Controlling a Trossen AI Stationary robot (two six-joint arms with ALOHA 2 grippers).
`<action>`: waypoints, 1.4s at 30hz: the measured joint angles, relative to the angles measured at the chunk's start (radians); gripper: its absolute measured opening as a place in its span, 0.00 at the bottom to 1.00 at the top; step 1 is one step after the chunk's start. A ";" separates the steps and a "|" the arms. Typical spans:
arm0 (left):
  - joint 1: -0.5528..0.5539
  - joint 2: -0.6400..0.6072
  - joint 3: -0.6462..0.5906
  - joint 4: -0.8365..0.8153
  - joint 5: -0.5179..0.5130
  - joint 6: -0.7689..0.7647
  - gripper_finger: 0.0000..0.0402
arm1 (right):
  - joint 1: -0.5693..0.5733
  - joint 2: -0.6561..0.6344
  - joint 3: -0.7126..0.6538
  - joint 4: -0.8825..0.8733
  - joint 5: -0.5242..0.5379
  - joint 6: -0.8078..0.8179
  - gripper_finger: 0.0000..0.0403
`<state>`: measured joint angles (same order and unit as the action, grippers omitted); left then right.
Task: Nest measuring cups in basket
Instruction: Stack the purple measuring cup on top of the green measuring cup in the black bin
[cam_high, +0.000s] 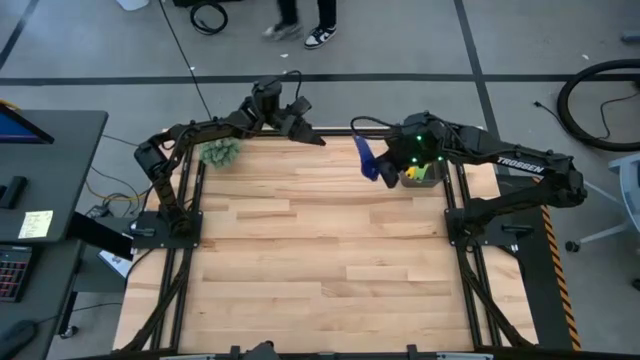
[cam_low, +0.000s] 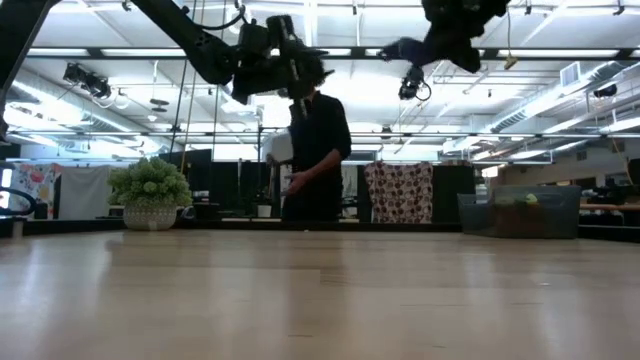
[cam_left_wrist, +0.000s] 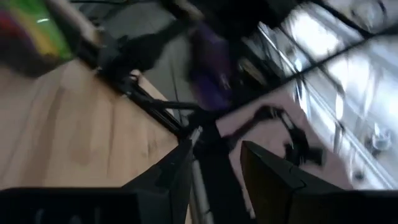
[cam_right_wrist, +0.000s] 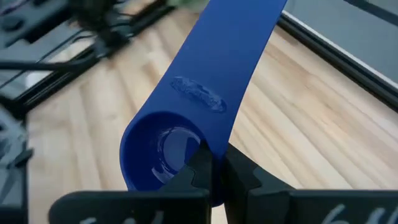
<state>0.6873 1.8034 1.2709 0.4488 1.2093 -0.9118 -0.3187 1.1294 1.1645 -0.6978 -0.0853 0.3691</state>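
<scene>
The right gripper (cam_right_wrist: 211, 171) pinches a dark blue measuring cup (cam_right_wrist: 186, 112) at the bowl rim, handle pointing away from the fingers. The cup hangs above the table (cam_high: 320, 250), just beside the basket (cam_high: 420, 176). The left gripper (cam_left_wrist: 214, 168), fingers spread, moves near the far edge.

Dark blue measuring cup (cam_right_wrist: 180, 124) aloft, gripped.

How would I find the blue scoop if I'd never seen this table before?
Look at the far edge of the wooden table, toward its right corner, where the dark basket of colourful cups stands. Just left of it, the right hand holds the dark blue measuring cup by its bowl rim above the wood. It is the only cup outside the basket, its long flat handle sticking out.
</scene>
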 joint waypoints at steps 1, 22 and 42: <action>-0.006 0.000 0.000 -0.014 -0.028 -0.020 0.35 | 0.000 0.000 0.000 0.008 -0.026 -0.024 0.04; -0.219 0.000 -0.001 0.012 -0.578 -0.289 0.35 | -0.006 0.108 0.000 -0.055 -0.121 -0.164 0.04; -0.262 0.000 -0.001 -0.037 -0.583 -0.227 0.33 | -0.006 0.114 0.000 -0.034 -0.128 -0.163 0.04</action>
<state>0.4252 1.8038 1.2697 0.4120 0.6260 -1.1391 -0.3248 1.2430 1.1648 -0.7315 -0.2134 0.2058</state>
